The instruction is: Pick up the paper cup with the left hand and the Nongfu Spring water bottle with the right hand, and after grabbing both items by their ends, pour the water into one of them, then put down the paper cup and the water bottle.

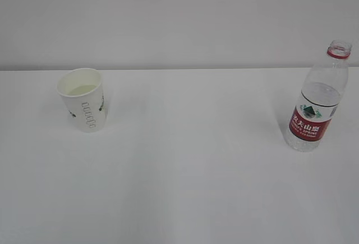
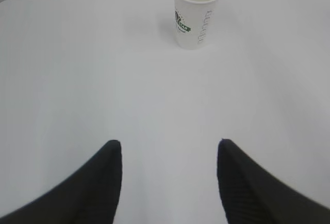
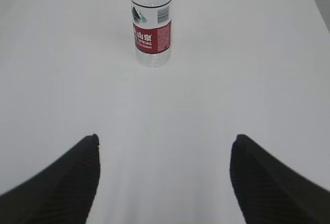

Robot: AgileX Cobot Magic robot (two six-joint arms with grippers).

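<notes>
White table (image 1: 185, 188) fills most of every view, plain pale wall (image 1: 168, 14) behind it in the exterior view; Nongfu Spring water bottle (image 1: 317, 99) stands upright at the far right of the table, cap off, red neck ring at the open mouth, red label facing the camera, upper body clear; in the right wrist view the same bottle (image 3: 151, 26) stands straight ahead near the table's far edge, well apart from the gripper; right hand (image 3: 165, 144) shows only as two black jaw tips at the bottom corners, spread wide, nothing between them, bare table in the gap; left hand (image 2: 169, 144) likewise two black jaw tips low in the frame, parted at a moderate width, narrower than the right, gripping nothing; paper cup (image 1: 84, 99) sits on the left side of the table, well apart from the bottle, upright though it looks slightly tilted in the exterior view, grey-green lettering down its side; from the left wrist view the cup (image 2: 197, 12) is ahead and a bit right of centre, near the far edge, green mark on its side; water (image 1: 80, 90) possibly a shallow layer inside the cup, pale surface seen through the rim, hard to be sure at this resolution.
</notes>
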